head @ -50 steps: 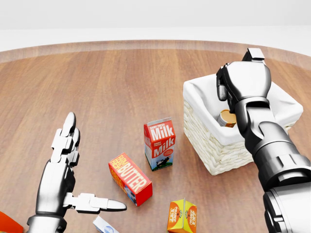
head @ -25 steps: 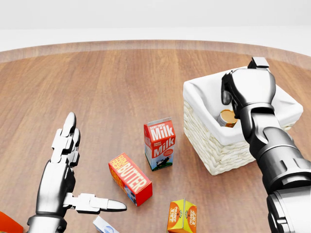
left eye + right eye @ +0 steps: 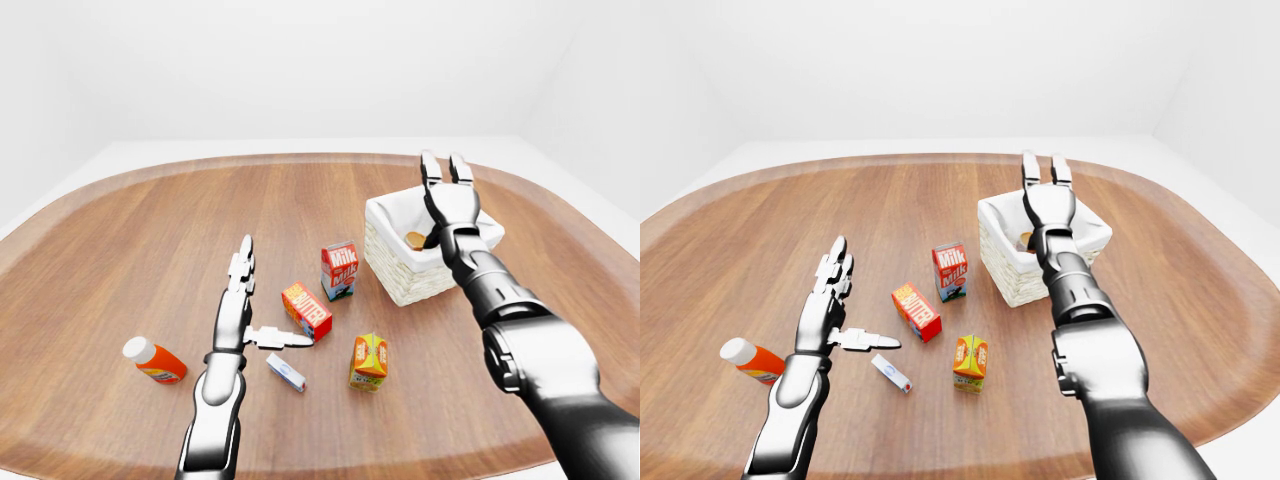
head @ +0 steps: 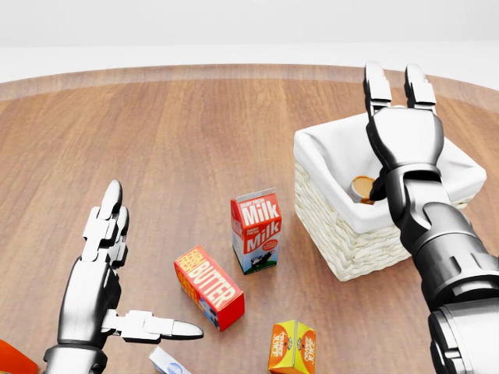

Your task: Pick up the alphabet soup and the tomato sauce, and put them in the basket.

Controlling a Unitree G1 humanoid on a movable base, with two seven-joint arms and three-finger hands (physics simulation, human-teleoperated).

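A silver three-finger right hand [image 4: 401, 128] hangs over the white-lined woven wicker basket [image 4: 343, 234] at the right of the round wooden table [image 4: 179, 132], its fingers spread straight and holding nothing. Inside the basket, near its left wall, lies a small round can with a tan top [image 4: 361, 188], just beside the black wrist; its label cannot be read, so which of the two task cans it is cannot be told, and whether a second lies under the arm is hidden. No other can shows on the table.

The silver left hand [image 4: 105, 273] rests low at the near left, fingers flat and splayed, thumb pointing right toward the red butter box [image 4: 209, 286], empty.

Left of the basket stands a red-and-white milk carton [image 4: 256, 231]; nearer sit an orange-yellow juice carton [image 4: 292, 347], a small white-and-blue packet [image 3: 286, 372] and, at the far left, an orange bottle with a white cap [image 3: 154, 361].

A can of this kind is likely rigid, fairly heavy for its size and smooth-sided, so it would probably be best gripped around its middle, fingers opposing the thumb, rather than by the rims.
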